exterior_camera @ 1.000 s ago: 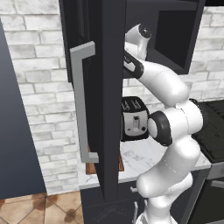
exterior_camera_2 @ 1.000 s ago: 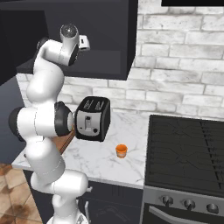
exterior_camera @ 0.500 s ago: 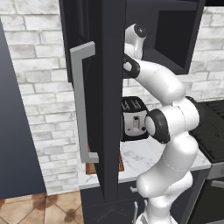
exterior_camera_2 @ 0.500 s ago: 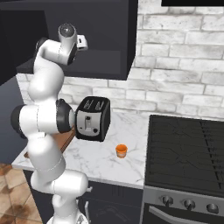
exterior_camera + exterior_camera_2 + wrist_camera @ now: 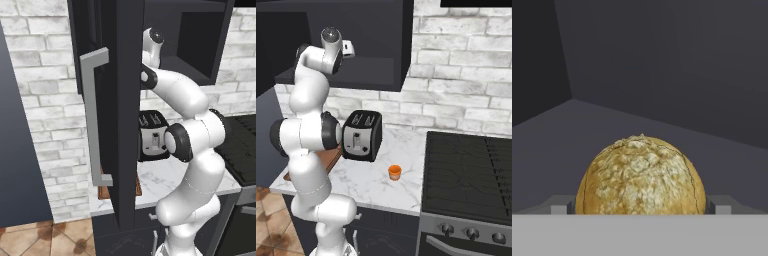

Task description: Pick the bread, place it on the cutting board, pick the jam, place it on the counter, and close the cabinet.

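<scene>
The cabinet [image 5: 120,100] door stands open on the left, the cutting board [image 5: 104,191] below it on the desk [image 5: 376,185]. Inside the cabinet, the end effector [image 5: 641,210] brackets the bread [image 5: 641,177]; whether it grips, I cannot tell. The jam [image 5: 395,172] sits right of the toaster [image 5: 362,135].

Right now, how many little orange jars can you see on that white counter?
1: the jam stands on the counter between the toaster and the stovetop. The arm may hide others.
</scene>
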You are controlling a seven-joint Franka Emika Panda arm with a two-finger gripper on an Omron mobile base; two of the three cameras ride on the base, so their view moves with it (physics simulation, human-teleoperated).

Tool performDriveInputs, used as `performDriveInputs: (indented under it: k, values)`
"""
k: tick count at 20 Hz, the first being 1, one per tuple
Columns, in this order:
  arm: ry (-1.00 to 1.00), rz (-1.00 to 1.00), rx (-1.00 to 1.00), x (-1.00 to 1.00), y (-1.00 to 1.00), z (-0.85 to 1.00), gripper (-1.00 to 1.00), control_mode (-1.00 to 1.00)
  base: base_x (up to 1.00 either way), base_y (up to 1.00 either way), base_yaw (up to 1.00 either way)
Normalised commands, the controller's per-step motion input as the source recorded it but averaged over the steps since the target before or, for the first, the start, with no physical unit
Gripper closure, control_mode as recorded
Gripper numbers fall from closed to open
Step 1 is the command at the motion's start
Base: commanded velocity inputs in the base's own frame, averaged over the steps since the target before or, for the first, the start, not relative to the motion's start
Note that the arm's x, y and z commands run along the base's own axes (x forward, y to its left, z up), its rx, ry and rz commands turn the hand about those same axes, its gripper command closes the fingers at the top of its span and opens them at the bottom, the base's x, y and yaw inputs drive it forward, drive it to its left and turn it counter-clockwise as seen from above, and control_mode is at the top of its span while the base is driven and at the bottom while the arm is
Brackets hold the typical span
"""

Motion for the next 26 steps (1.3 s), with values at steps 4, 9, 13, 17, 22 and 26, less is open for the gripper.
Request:
performDriveInputs:
  k: [4, 9, 13, 17, 22, 26]
  values:
    - [0.00, 0.00, 0.00, -0.23, 0.00, -0.03, 1.00, -1.00, 0.00, 0.00, 0.00]
    - [0.00, 0.00, 0.00, -0.51, -0.06, -0.01, 1.00, -1.00, 0.00, 0.00, 0.00]
    - [0.00, 0.00, 0.00, -0.71, -0.10, -0.02, 1.00, -1.00, 0.00, 0.00, 0.00]
    - [0.00, 0.00, 0.00, -0.72, -0.12, -0.06, 1.00, -1.00, 0.00, 0.00, 0.00]
    - [0.00, 0.00, 0.00, -0.69, -0.07, -0.10, 1.00, -1.00, 0.00, 0.00, 0.00]
    - [0.00, 0.00, 0.00, -0.65, -0.06, -0.06, 1.00, -1.00, 0.00, 0.00, 0.00]
